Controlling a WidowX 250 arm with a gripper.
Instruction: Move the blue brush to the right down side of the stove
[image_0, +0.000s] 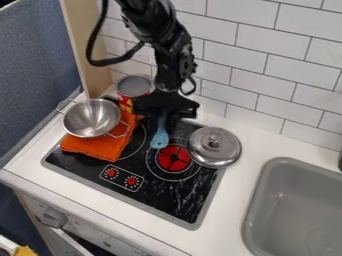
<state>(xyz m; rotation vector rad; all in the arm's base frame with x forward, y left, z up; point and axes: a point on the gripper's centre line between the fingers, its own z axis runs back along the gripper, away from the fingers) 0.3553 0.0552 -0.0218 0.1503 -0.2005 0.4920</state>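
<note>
Upper centre: black gripper (164, 111), grip state indeterminable. Centre, just below gripper: blue brush (159, 139), over left edge of red burner (175, 158). Upper left: can (134, 85) with red-and-yellow label (125, 100), print illegible.

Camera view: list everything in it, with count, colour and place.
Blue brush: one, light blue, above burner's upper left, handle toward gripper
Pot: one, silver, on cloth
Cloth: one, orange, stove's left side
Can: one, red with grey top, behind pot
Lid: one, silver, stove's right edge
Burner marking: one, red centre, beside lid
Stove knobs: two, red, stove front
Stove: one, black, on counter
Counter: one, white
Sink: one, grey, right
Front knob: one, grey, below counter
Wall tiles: many, white, behind
Panels: one wooden, one blue-grey, upper left
Yellow item: one, lower left corner
Arm: one, black, from top
Gripper: one, black, over stove's back
</note>
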